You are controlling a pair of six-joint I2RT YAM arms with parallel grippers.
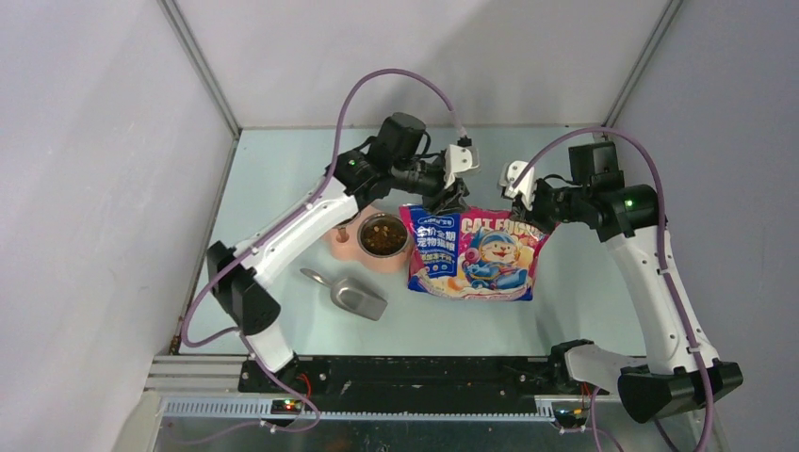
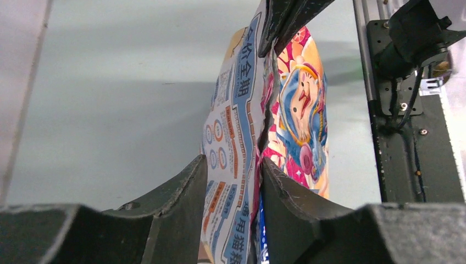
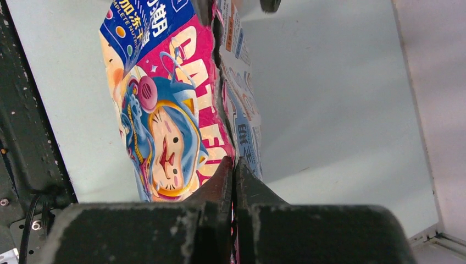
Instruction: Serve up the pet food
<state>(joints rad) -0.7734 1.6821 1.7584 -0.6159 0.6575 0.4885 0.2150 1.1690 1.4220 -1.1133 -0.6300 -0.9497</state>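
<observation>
The pet food (image 1: 382, 234) is a heap of dark-brown kibble in a pink bowl (image 1: 344, 241), left of the bag. The blue-pink cat-food bag (image 1: 481, 254) is held by its top edge in my right gripper. My left gripper (image 1: 452, 200) is near the middle of the bag's top edge. In the left wrist view its jaws (image 2: 233, 165) stand a little apart, with the bag's side panel (image 2: 236, 121) filling the gap. My right gripper (image 1: 528, 202) is on the top right corner, and its jaws (image 3: 233, 162) are pinched tight on the bag's edge (image 3: 170, 110).
A grey metal scoop (image 1: 356, 297) lies on the table in front of the bowl, handle pointing left. The black base rail (image 1: 405, 372) runs along the near edge. Grey walls close in the table at the left, back and right.
</observation>
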